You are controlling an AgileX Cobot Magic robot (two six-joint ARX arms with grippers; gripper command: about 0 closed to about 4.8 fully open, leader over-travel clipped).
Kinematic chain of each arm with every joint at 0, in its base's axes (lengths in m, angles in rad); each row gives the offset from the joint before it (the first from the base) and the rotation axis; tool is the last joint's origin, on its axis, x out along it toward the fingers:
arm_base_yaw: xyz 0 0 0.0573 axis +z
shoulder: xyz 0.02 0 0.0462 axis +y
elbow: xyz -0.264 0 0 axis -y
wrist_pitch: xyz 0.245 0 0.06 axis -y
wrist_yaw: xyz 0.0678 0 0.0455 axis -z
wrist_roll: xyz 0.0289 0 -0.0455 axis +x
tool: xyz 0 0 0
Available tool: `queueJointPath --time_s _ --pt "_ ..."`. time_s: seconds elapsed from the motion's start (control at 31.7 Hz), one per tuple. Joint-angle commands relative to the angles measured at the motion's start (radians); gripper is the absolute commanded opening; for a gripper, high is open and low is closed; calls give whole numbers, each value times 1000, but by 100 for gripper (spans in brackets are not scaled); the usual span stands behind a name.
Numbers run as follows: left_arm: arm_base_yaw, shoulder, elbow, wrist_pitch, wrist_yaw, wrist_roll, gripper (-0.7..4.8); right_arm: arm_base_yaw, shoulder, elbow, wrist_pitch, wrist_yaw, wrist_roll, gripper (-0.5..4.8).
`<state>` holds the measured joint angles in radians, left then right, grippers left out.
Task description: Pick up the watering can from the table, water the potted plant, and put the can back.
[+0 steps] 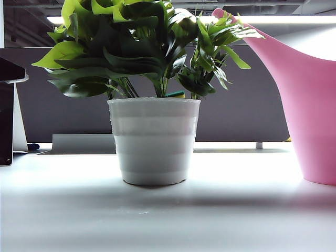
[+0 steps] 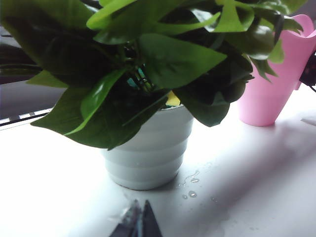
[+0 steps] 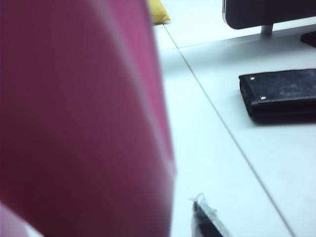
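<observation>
Right end effector (image 3: 207,217) wide open beside watering can (image 3: 84,118); left's opening unclear.

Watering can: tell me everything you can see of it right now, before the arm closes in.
The watering can is smooth matte pink plastic, a wide body narrowing towards its base, with a spout rising to a tip beside the plant's leaves. It stands upright on the white table, to the right of the pot and apart from it. Its right side is cut off in the exterior view. The right end effector is close beside it; contact cannot be told.
</observation>
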<state>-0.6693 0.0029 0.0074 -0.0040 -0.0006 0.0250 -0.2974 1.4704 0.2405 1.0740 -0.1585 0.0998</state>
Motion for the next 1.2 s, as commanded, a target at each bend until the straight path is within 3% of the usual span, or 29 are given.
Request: queueJointPath --time_s 0.03,0.32,0.54,0.85,1.2 --pt "-2 1 1 9 1 -3 -5 1 14 19 52 -5 5 269" --pt "-2 1 1 9 1 -3 -5 -3 14 21 53 3 -4 181" --pt "-2 1 1 9 2 -3 -5 -21 14 20 58 -9 -4 -7" --pt "-2 1 1 9 2 -3 -5 -22 -40 19 84 -80 57 -6" --pt "4 1 1 9 1 -3 -5 -24 -359 20 -114 5 3 -6"
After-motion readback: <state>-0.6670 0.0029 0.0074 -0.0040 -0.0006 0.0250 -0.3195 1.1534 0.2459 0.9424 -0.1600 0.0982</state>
